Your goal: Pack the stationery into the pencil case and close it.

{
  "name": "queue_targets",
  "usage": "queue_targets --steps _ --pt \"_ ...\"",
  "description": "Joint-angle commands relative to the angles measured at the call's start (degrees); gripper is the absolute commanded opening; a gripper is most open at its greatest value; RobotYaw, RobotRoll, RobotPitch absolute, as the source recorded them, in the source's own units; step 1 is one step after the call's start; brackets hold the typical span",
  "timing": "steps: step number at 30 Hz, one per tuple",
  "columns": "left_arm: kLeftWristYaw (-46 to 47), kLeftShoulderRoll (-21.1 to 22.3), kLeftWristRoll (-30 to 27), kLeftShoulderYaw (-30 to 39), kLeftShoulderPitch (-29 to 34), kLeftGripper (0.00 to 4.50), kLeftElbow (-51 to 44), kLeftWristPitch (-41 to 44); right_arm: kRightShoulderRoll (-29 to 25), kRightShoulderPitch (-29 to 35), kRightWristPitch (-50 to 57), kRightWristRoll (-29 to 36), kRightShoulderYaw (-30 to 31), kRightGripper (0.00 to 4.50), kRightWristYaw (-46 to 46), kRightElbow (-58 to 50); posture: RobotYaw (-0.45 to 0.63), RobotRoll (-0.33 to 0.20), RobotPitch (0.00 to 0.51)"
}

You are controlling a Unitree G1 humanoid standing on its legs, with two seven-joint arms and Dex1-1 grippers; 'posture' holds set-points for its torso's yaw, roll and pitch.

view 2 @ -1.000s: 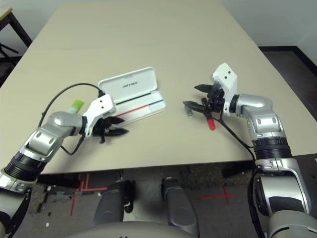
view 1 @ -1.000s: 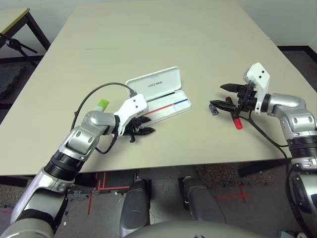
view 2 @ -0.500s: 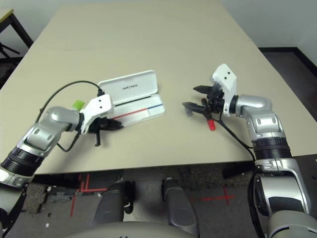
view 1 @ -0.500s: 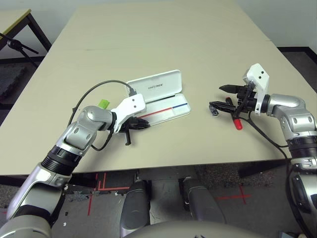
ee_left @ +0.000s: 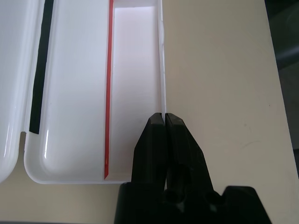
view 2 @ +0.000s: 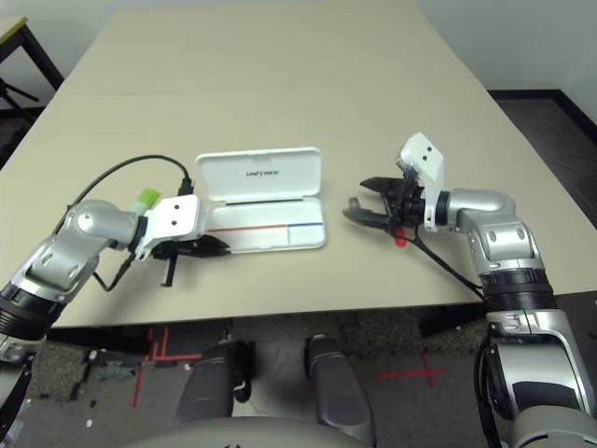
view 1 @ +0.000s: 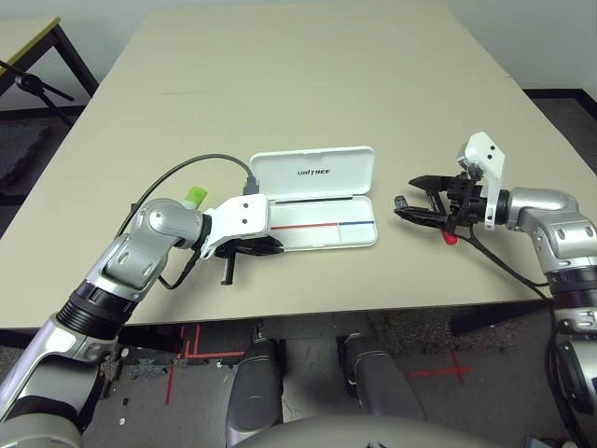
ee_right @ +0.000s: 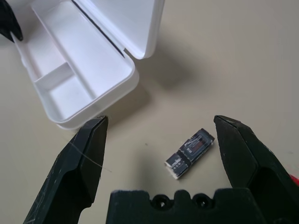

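The white pencil case lies open near the table's middle, its lettered lid raised at the back. My left gripper is shut at the tray's left front corner, and its fingertips pinch the thin front wall. The green-ended stick lies behind my left forearm. My right gripper stands open just right of the case, its fingers wide on either side of the small dark piece on the table. The red marker peeks out below that gripper.
A black cable loops from my left wrist over the table. The far half of the table is bare. A dark table frame stands off to the far left.
The pencil case has swung round square to the table's front edge and shifted right, moving with my left gripper. My right gripper has tipped lower over the small dark piece.
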Motion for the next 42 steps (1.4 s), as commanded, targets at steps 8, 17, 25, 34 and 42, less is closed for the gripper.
queue_targets --steps 8,17,25,34,42 --pt "-0.5 0.7 1.0 0.0 2.4 0.04 0.4 0.3 -2.0 1.2 4.0 2.2 1.2 4.50 2.3 -4.4 -0.08 0.000 0.135" --pt "0.0 1.1 1.1 0.5 3.8 0.04 -0.8 0.9 -2.0 0.9 4.0 2.0 1.5 4.50 2.0 -4.3 -0.07 0.000 0.139" --pt "0.8 1.1 1.2 1.2 4.3 1.46 -1.5 0.8 -1.8 0.5 3.8 1.9 1.9 4.50 1.6 -4.0 -0.07 0.000 0.141" --pt "-0.4 3.7 -4.7 7.3 5.9 4.48 -10.2 4.3 -2.5 1.1 5.1 2.6 1.8 4.50 2.4 -5.0 -0.07 0.000 0.147" --pt "-0.3 7.2 -13.9 15.6 4.8 4.48 -17.7 12.2 -3.8 0.6 8.6 5.0 0.5 4.50 1.3 -9.1 -0.06 0.000 0.148"
